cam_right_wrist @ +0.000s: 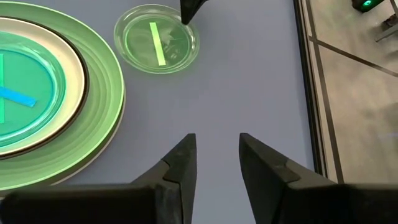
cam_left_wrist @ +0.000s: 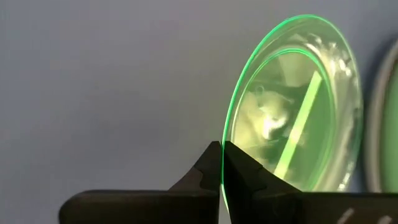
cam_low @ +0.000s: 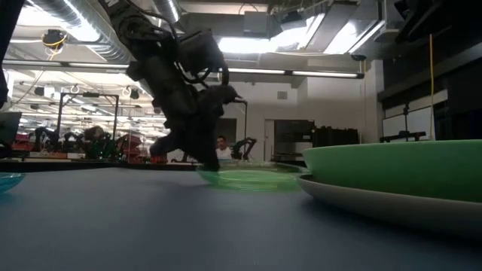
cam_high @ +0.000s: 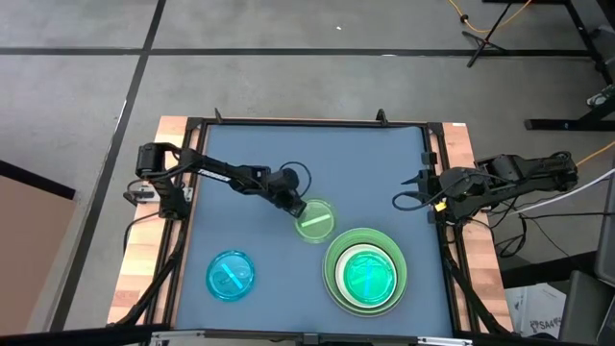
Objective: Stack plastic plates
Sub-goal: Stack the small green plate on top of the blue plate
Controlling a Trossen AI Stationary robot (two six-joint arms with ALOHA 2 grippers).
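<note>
The small green plate lies on the worktop just beside the stack, its rim pinched by the left claw, likely to lift it there. The right claw waits open at the edge.

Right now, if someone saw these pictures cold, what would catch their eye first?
Probably the left hand near the table's middle, shut on the rim of a small translucent green plate. Next, the stack of plates toward the front right, with a small translucent green one on top, and the lone blue plate at the front left. The right hand waits open by the right edge.
</note>
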